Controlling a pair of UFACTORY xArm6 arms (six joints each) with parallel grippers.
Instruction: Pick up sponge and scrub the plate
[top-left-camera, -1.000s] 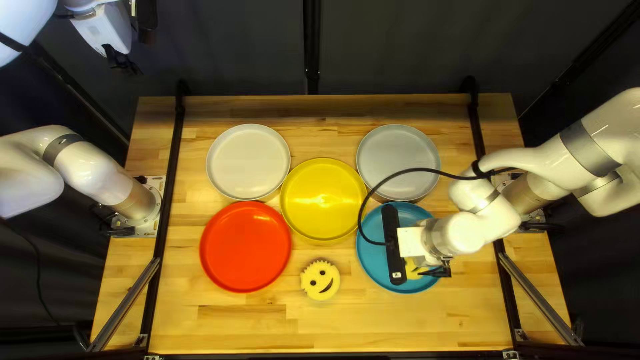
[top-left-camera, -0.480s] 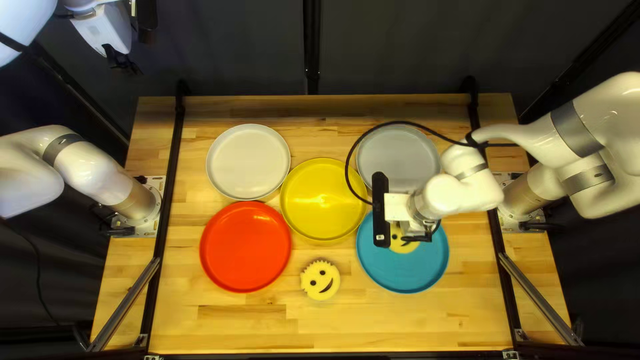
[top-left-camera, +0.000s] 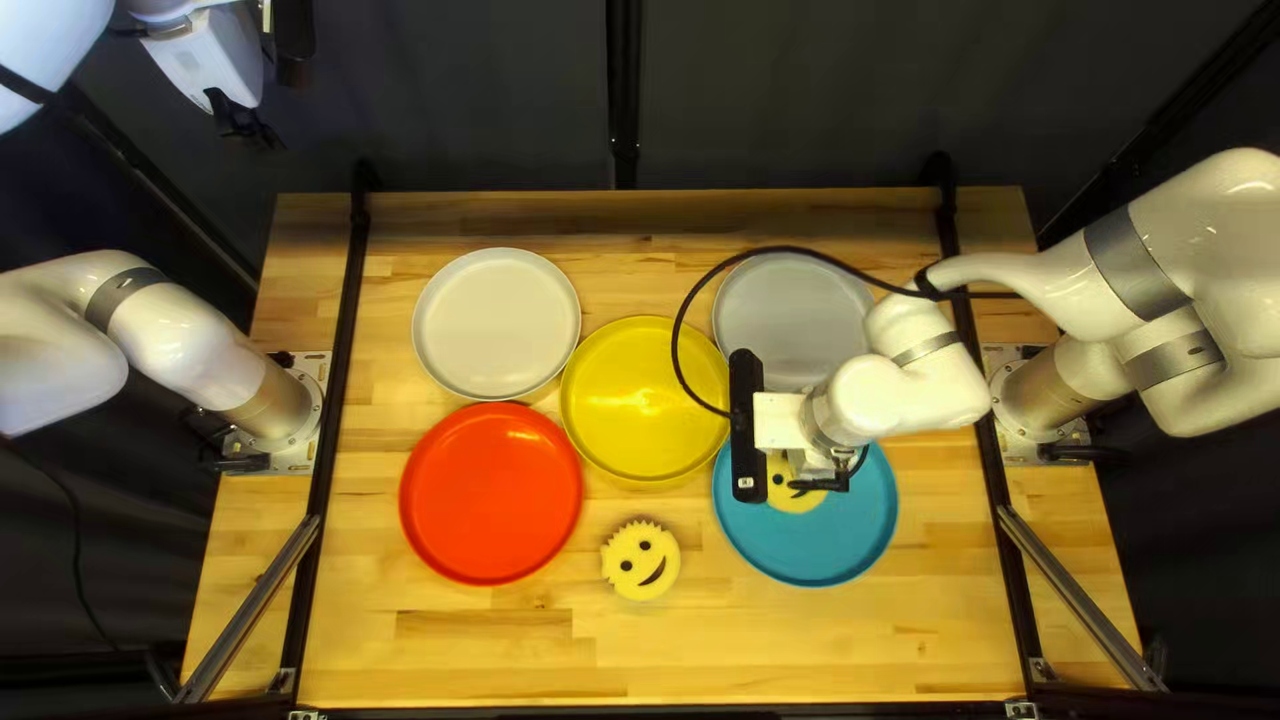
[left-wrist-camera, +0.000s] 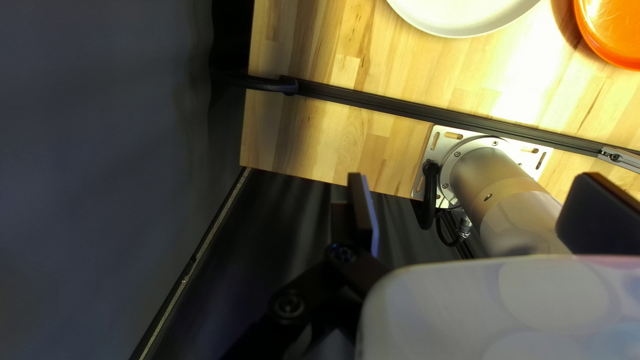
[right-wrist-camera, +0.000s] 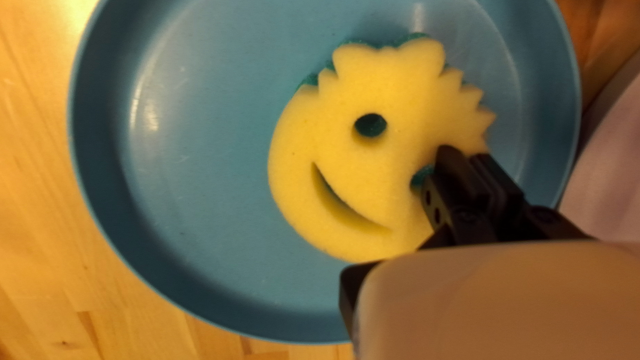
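Yellow smiley sponge (right-wrist-camera: 333,140) is lying in blue plate (right-wrist-camera: 200,200), toward 11 o'clock, top left view. Right gripper (right-wrist-camera: 467,157) is pinching its edge; left gripper (left-wrist-camera: 477,180) is idling spread. Hard dragging risks foam slipping out.

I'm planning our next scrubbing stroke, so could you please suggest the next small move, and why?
I'd probably slide the round yellow foam sponge toward the near rim of the shallow blue plate: my right gripper looks shut on the sponge, and the plate's near part lies uncovered.
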